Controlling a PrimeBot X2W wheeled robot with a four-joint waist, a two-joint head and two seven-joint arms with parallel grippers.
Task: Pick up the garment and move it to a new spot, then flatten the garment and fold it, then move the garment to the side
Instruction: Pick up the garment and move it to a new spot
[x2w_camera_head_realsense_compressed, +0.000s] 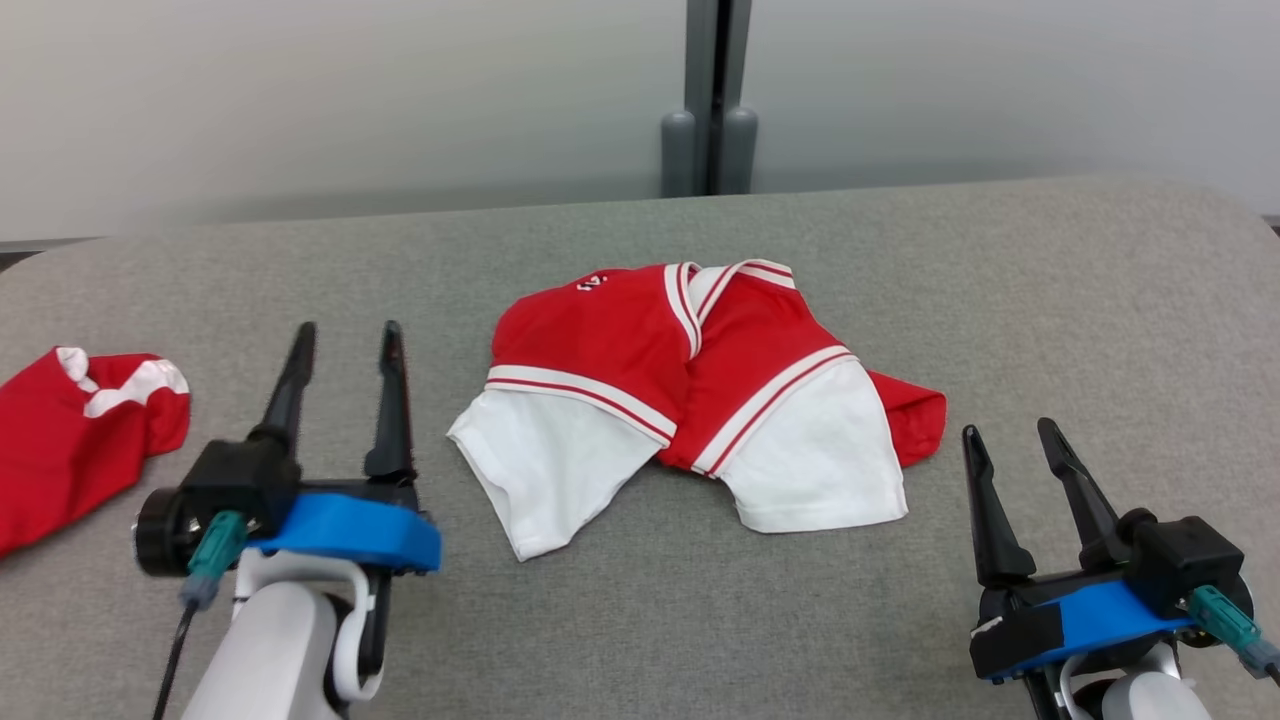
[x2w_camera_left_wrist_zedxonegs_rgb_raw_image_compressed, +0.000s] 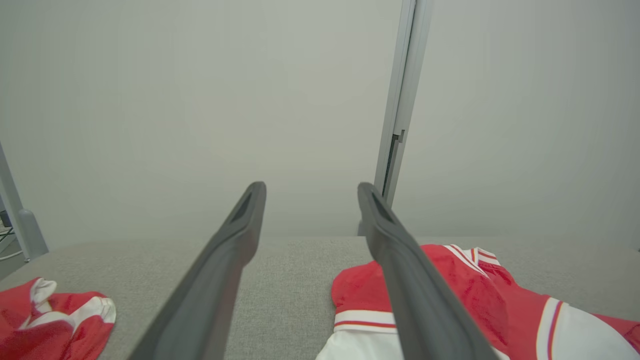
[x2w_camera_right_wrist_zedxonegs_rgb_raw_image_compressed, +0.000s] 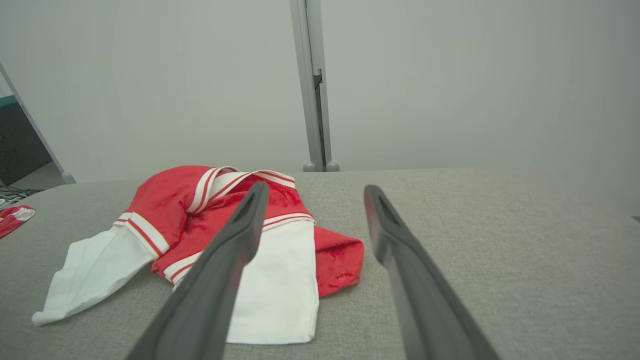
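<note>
Head view: garment (x2w_camera_head_realsense_compressed: 700, 390) crosswise, collar (x2w_camera_head_realsense_compressed: 722, 278) far side

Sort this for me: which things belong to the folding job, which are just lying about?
Job: red-and-white jersey garment, bunched in the middle; left claw; right claw; both open.
Lying about: crumpled red-and-white cloth, far left; grey upright post at the back.

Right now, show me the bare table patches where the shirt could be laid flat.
Bare: the far strip of table behind the crumpled shirt; the wide right side beyond the right gripper; the near strip between both grippers. Crowded: the left, where the left gripper sits beside another red garment.
</note>
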